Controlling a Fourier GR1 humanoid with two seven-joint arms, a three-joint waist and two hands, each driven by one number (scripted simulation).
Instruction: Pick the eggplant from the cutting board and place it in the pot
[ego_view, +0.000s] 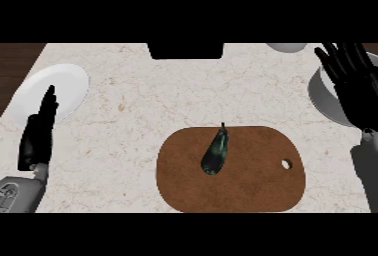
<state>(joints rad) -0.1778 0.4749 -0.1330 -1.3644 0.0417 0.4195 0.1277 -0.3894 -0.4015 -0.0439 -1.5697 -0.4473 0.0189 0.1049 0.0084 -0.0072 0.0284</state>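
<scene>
Dark, glossy, elongated eggplant (215, 152) lies on the brown rounded wooden cutting board (251, 187), left of centre, stem pointing away, untouched. Right hand (356, 97) at the right edge, fingers straight and spread, holding nothing, over the pale grey round pot (320, 97). Left hand (40, 131) at far left, seen edge-on, fingers straight and together, tips over the round white plate (65, 77). Pale marbled counter (148, 110) beneath.
</scene>
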